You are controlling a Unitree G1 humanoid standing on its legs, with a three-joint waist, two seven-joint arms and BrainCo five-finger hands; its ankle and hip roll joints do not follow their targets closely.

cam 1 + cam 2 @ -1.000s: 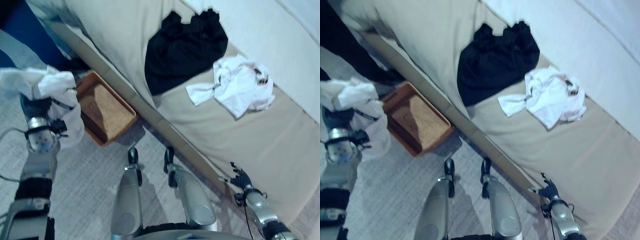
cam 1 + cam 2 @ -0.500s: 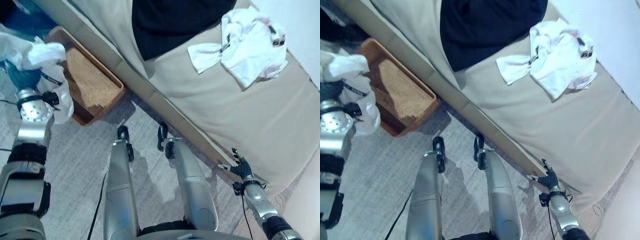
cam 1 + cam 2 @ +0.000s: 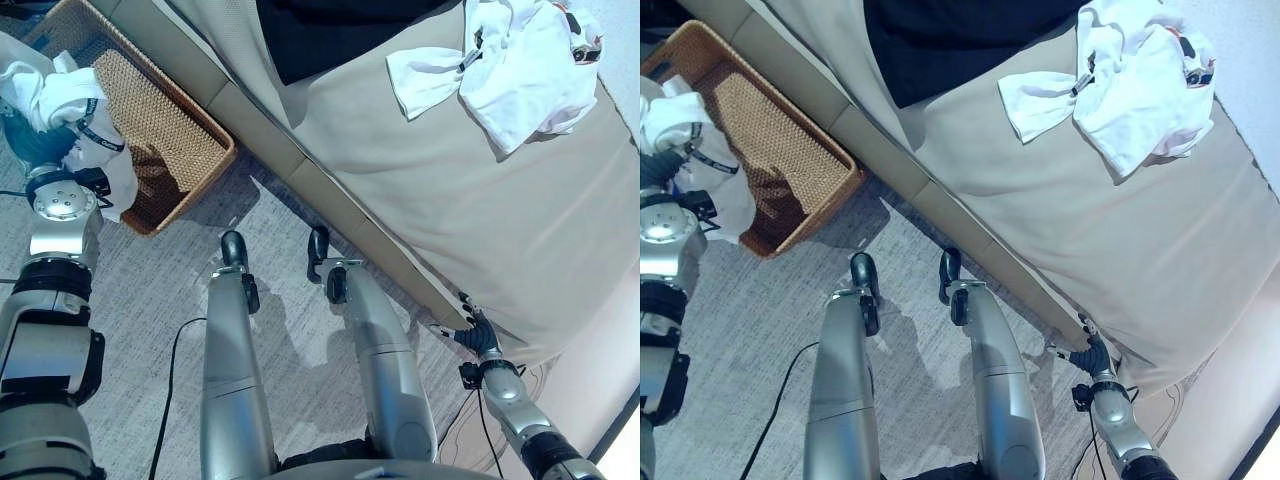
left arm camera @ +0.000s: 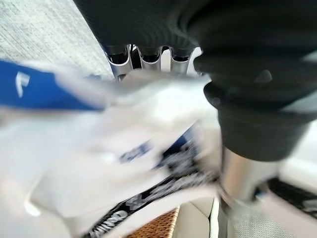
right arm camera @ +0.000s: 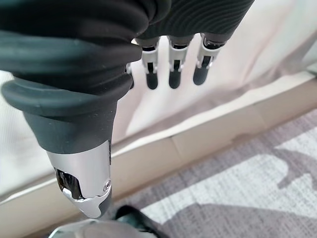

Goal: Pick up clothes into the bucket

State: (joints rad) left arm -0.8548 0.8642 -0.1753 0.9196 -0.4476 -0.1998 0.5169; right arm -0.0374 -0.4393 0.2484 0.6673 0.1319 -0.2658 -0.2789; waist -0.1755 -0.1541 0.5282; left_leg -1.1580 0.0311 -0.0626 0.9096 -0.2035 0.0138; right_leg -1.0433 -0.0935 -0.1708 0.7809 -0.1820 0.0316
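Over the last second my view has swung down and to the left, so the woven basket (image 3: 150, 120) now sits in the upper left of the frame rather than mid-left, and my left hand (image 3: 40, 140) has come closer to its near rim with the white garment (image 3: 55, 90) bunched on top of it. I judge the carry is nearly done and the drop into the basket comes next. My left hand is opening around that white cloth; in the left wrist view the fabric spills over the fingers (image 4: 148, 57). The garment hangs at the basket's outer edge, not yet inside. My right hand (image 3: 478, 335) idles at lower right by the bed (image 3: 480, 220) edge, fingers loose, holding nothing. A black garment (image 3: 330, 35) and a white shirt (image 3: 530, 70) still lie on the bed.
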